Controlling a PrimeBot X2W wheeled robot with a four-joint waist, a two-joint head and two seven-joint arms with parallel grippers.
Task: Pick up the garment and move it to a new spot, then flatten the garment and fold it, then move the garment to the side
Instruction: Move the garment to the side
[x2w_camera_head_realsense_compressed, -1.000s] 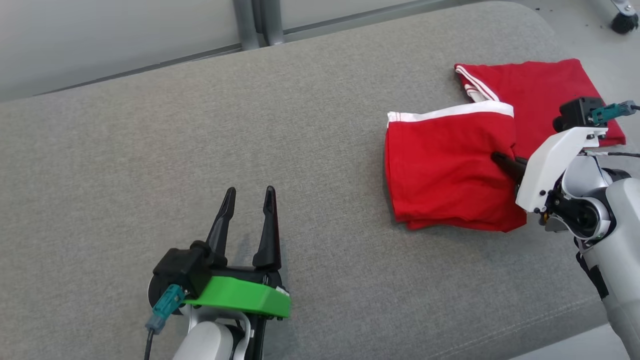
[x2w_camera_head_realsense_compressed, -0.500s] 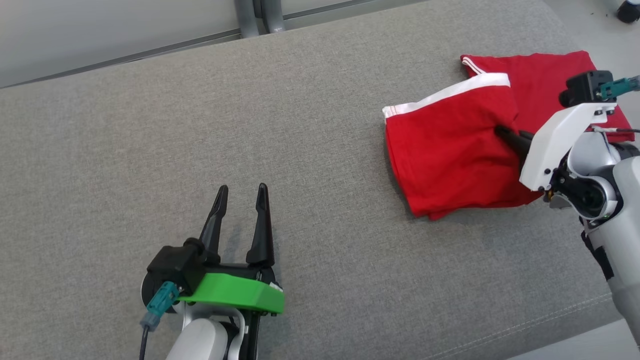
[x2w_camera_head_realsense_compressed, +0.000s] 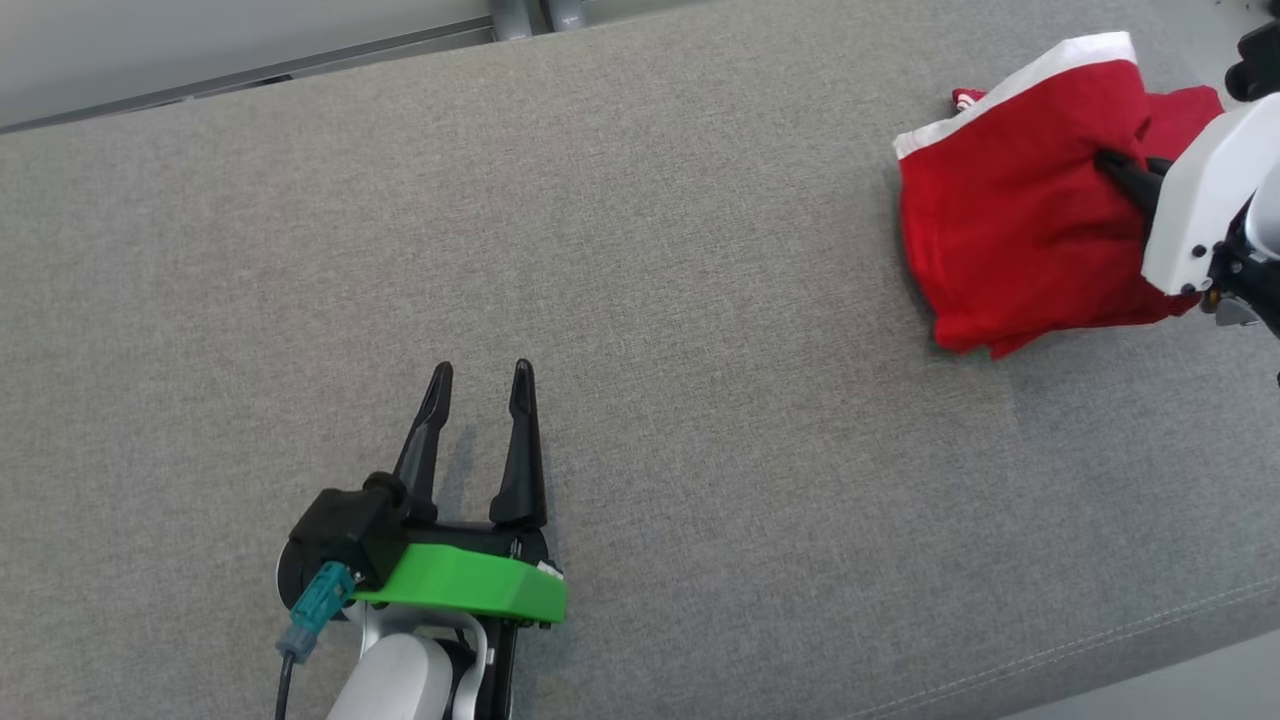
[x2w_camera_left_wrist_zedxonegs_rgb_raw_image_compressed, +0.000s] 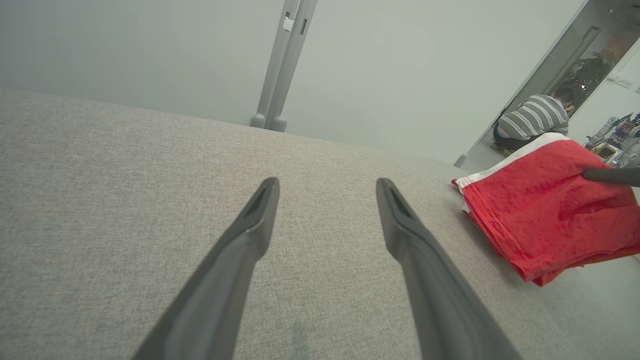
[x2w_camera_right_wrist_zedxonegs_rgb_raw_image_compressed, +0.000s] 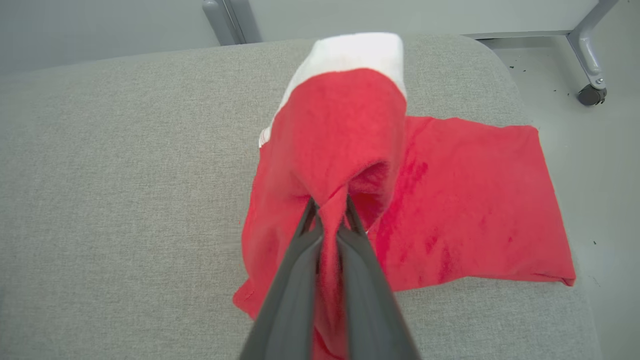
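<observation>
1. Head view: a wide counter (x2w_camera_head_realsense_compressed: 700, 300) is padded in grey woven cloth. At the lower left, the left pincer (x2w_camera_head_realsense_compressed: 481, 368), two long, dark, tapered fingers on a green plastic mount, hovers over bare cloth with its fingers apart and nothing between them. At the far right end lies a red garment (x2w_camera_head_realsense_compressed: 1010, 230) of soft knit with a white band along its top edge. The right pincer (x2w_camera_head_realsense_compressed: 1108, 160), on a white mount, is clamped on a pinch of the red cloth.
2. Left wrist view: the two fingers spread wide above the grey weave. The garment sits to the right, its stacked edges showing several layers. Behind the counter stand a pale wall and a grey metal post (x2w_camera_left_wrist_zedxonegs_rgb_raw_image_compressed: 282, 65). Further back, a person (x2w_camera_left_wrist_zedxonegs_rgb_raw_image_compressed: 535, 117) in a striped top crouches.
3. Right wrist view: the fingers are closed on a twisted fold of red cloth. The lifted part arches like a hood, topped by the white band. Another red garment lies flat, roughly rectangular, by the counter's rounded end. Beyond that end is a caster wheel (x2w_camera_right_wrist_zedxonegs_rgb_raw_image_compressed: 590, 95).
</observation>
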